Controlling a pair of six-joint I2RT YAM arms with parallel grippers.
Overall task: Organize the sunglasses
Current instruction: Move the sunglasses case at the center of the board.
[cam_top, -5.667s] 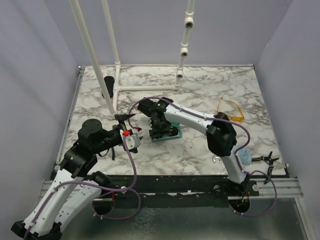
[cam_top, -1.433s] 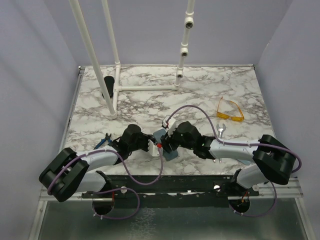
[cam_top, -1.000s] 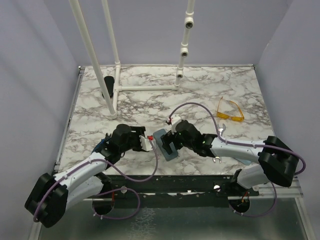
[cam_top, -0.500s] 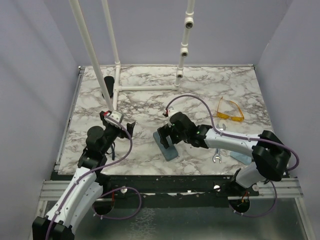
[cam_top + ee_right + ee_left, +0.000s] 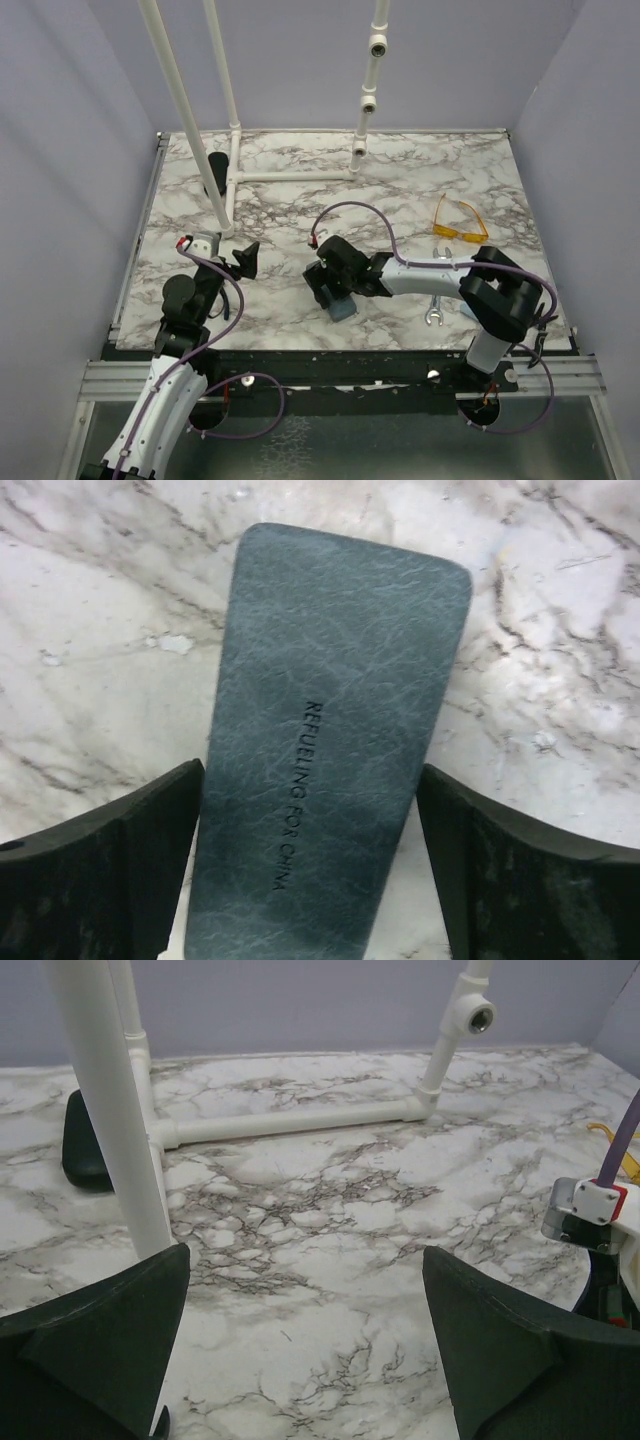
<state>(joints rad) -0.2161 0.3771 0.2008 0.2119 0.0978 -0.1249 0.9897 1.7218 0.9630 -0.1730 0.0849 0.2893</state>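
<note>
Partly hidden case (image 5: 343,309), right pincer (image 5: 328,292) spread astride

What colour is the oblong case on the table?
Blue-grey case, best seen in the right wrist view.

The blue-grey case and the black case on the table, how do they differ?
The blue-grey case is a flat oblong with rounded corners; the black case is a rounded oval. The blue-grey case lies near the front middle, between the fingers of the right gripper; the black case sits far back on the left, beside the white pipe frame. Both rest on the marble table.
</note>
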